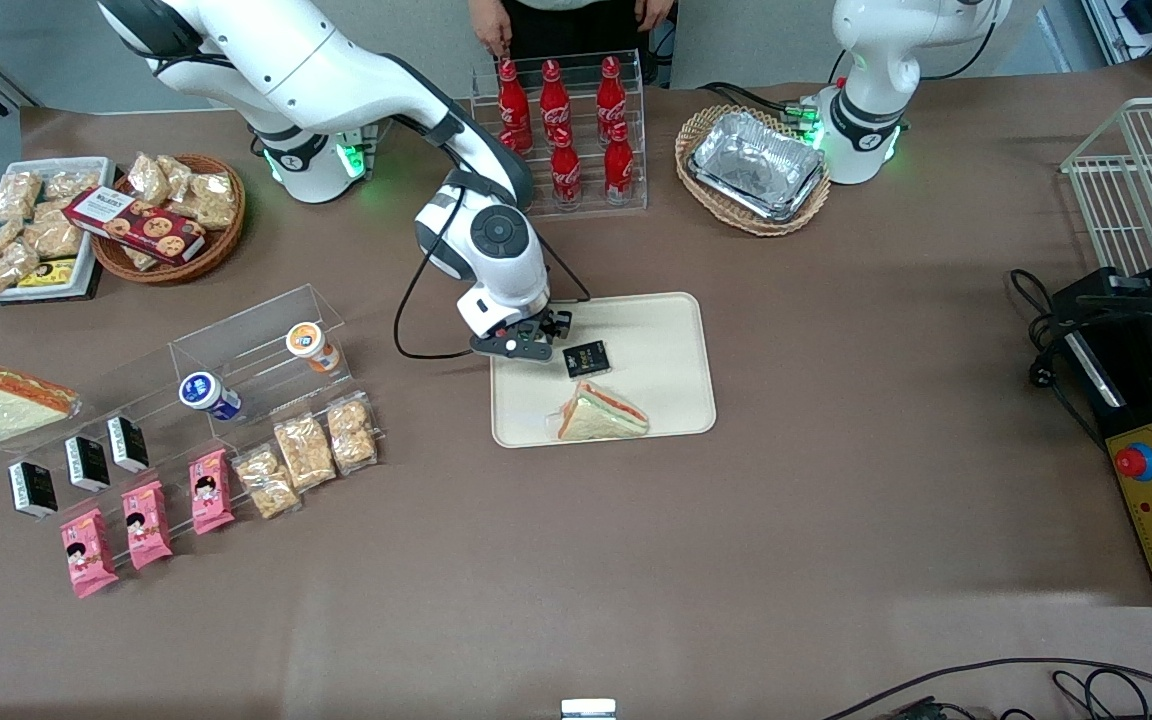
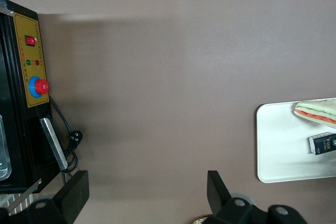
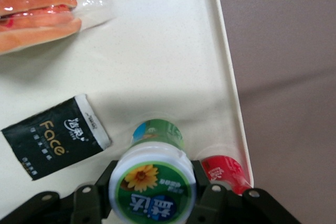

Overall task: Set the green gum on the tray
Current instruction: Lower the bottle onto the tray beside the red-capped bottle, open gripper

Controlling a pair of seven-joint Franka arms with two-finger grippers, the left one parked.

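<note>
Front view
Right arm: reached out from its base over the table, the wrist bent downward above the tray's corner toward the working arm's end.
Gripper (image 1: 526, 343): pointed down, held low over the edge of the tray (image 1: 661, 340); the fingers are seen, but whatever lies between them is hidden in this view.
Tray contents: a black packet (image 1: 586, 358) just beside the gripper; a wrapped sandwich (image 1: 601, 413) nearer the front camera than the packet.
Clear rack: a blue-capped bottle (image 1: 208, 394) and an orange-capped bottle (image 1: 313, 345) are seen on it, well apart from the tray, toward the working arm's end of the table.

Right wrist view
Gripper (image 3: 152, 195): closed around the green gum (image 3: 153, 181), one finger (image 3: 97, 192) set on each side of the bottle's cap.
Green gum: gripped upright, cap toward the camera, its base over the tray (image 3: 173, 61) floor near the rim; whether it touches the floor cannot be told.
Red piece (image 3: 224, 174): seen beside the gum, at the tray's rim; what it is cannot be made out.
Black packet (image 3: 55, 136): flat on the tray, near the gum.
Sandwich (image 3: 42, 9): on the tray, apart from the gum.

Left wrist view
Tray (image 2: 278, 145): one end is shown, with the sandwich (image 2: 317, 113) and the black packet (image 2: 323, 143) on it.
Gripper and gum: out of this view.
</note>
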